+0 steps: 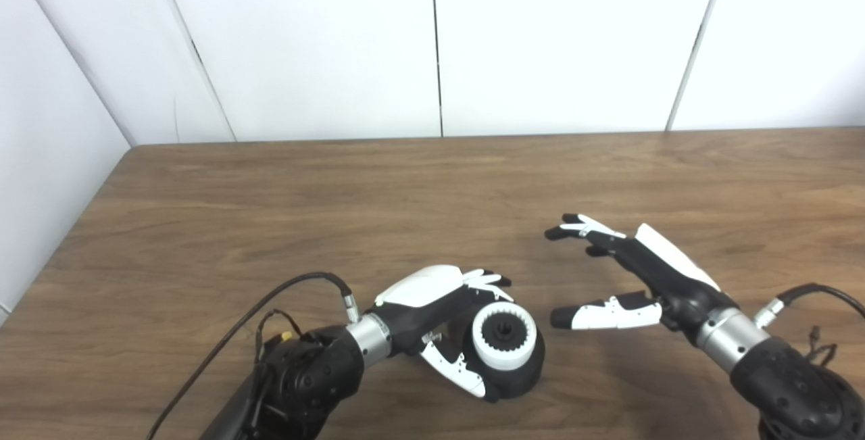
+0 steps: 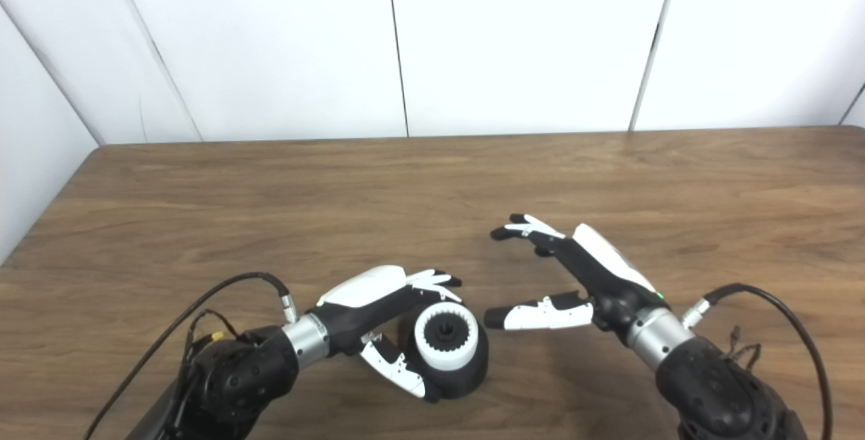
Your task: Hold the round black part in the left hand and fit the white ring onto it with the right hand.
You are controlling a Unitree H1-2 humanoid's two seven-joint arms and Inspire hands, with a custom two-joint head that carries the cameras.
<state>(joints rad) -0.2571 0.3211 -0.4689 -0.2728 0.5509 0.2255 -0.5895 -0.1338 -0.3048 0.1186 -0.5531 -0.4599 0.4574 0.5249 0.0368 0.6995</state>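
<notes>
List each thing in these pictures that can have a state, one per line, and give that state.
White ring: seated on the black part, toothed inside, a black hub showing through its middle.
Black part: resting on the table, gripped by the left hand.
Left hand: shut on the black part, fingers and thumb around its side.
Right hand: open, holding nothing, fingers spread, just right of the ring and clear of it.
Table: wooden, bearing the part.
</notes>
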